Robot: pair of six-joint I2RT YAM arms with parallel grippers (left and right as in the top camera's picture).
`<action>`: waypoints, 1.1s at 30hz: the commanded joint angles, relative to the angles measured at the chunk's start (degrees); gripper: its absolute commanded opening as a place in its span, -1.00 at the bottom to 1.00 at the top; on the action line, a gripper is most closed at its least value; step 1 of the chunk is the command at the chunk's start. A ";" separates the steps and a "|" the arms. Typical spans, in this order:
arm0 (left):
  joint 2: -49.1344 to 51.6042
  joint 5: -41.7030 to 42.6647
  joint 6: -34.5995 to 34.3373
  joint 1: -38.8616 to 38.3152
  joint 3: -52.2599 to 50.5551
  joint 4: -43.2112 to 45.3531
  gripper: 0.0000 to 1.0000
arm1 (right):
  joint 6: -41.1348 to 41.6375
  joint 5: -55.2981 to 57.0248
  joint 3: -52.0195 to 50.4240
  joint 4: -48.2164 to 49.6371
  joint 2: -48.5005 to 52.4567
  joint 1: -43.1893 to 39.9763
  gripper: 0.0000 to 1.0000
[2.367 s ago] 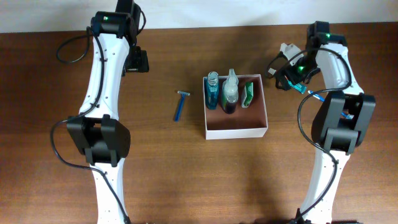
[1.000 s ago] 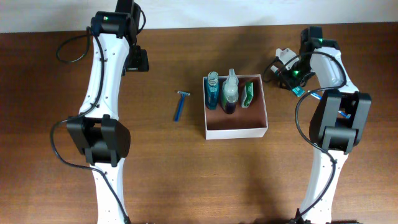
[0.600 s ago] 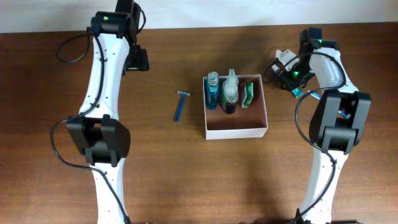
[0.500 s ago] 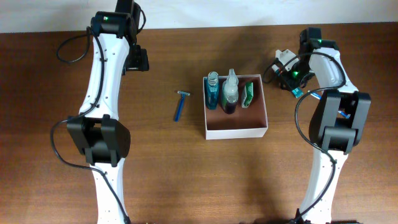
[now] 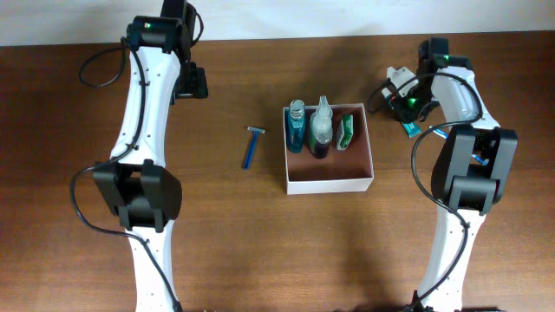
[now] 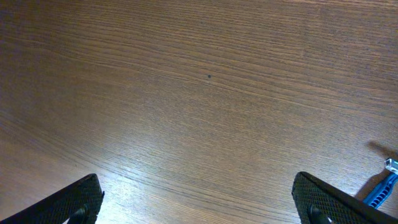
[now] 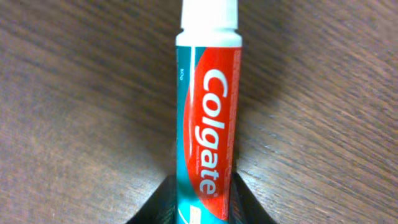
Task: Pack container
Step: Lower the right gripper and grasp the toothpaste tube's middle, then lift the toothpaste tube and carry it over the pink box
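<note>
- The container (image 5: 329,176) rests on the bench (image 5: 260,243).
- Right of the container, the right gripper (image 7: 202,205) is clamped on a toothpaste tube (image 7: 208,93).
- Well left of the container, the left gripper (image 6: 199,205) is spread wide.

Left claw (image 6: 199,208) spread wide, one of its black textured fingertips (image 6: 71,202) low on each side, bare brown wood-grain table (image 6: 205,93) between and ahead, blue plastic razor (image 6: 380,186) lying to the right of the right-side fingertip.

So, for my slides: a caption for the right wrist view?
Right gripper straddling a Colgate toothpaste tube on the wooden table.
</note>
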 commanded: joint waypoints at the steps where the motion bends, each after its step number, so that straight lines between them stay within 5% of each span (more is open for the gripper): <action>1: -0.55 -0.81 0.70 0.24 -0.13 0.17 0.99 | 5.49 0.70 -0.46 0.31 1.29 0.28 -0.59; 12: -0.55 -0.81 0.70 0.24 -0.13 0.17 0.99 | 11.43 -0.33 6.51 -5.11 1.22 0.28 -0.65; 33: -0.55 -0.79 0.70 0.24 -0.13 0.63 0.99 | 21.81 -6.84 38.45 -39.87 0.79 5.31 -0.68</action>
